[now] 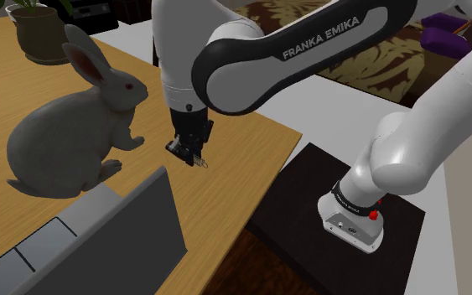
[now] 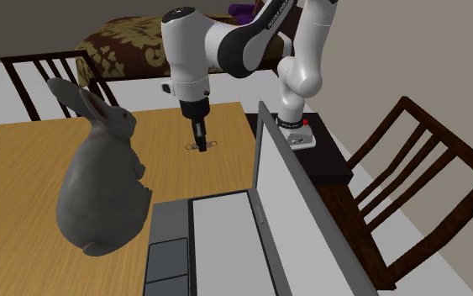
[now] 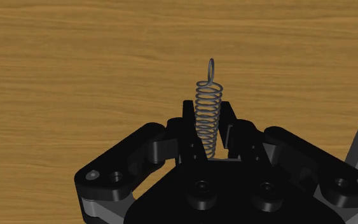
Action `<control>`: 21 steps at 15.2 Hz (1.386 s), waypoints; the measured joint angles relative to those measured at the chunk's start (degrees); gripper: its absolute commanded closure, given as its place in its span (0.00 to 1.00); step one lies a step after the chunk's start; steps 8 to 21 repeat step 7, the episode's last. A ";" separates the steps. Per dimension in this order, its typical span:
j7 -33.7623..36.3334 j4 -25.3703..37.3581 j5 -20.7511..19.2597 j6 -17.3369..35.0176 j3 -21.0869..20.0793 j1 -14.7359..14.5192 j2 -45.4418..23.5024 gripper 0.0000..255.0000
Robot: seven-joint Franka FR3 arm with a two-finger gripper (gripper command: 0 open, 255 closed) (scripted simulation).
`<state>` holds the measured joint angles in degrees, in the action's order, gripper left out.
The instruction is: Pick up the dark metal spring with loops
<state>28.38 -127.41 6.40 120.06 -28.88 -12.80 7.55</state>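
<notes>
spring (image 3: 210, 89) with end loops is clasped between the nearly closed fingers of the gripper (image 3: 208, 127), one loop poking past the tips, low over the wooden table (image 1: 242, 126) near the rabbit (image 1: 66, 138). lift straight and slow, hold a steady squeeze so the coil doesn't slip.

**A wooden tabletop (image 1: 234, 138) is carrying a rabbit, a laptop and a potted plant.**

A large grey rabbit figure (image 1: 66, 142) is sitting on the wood toward the shoulder view's left, facing that view's right. An open grey laptop (image 1: 116, 243) is standing at the near edge, just in front of the rabbit. A plant in a dark pot (image 1: 39, 38) is standing at the far left. Over the bare wood right of the rabbit, a thin dark spring (image 3: 209, 108) is sitting clasped in the hand (image 3: 210, 116); whether it is touching the wood cannot be told.
</notes>
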 measured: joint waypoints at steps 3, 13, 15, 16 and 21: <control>-0.36 1.41 0.32 -2.28 0.30 0.08 0.93 1.00; -0.60 3.35 0.69 -5.27 0.59 0.09 2.08 1.00; -0.60 3.35 0.69 -5.27 0.59 0.09 2.08 1.00; -0.60 3.35 0.69 -5.27 0.59 0.09 2.08 1.00; -0.60 3.35 0.69 -5.27 0.59 0.09 2.08 1.00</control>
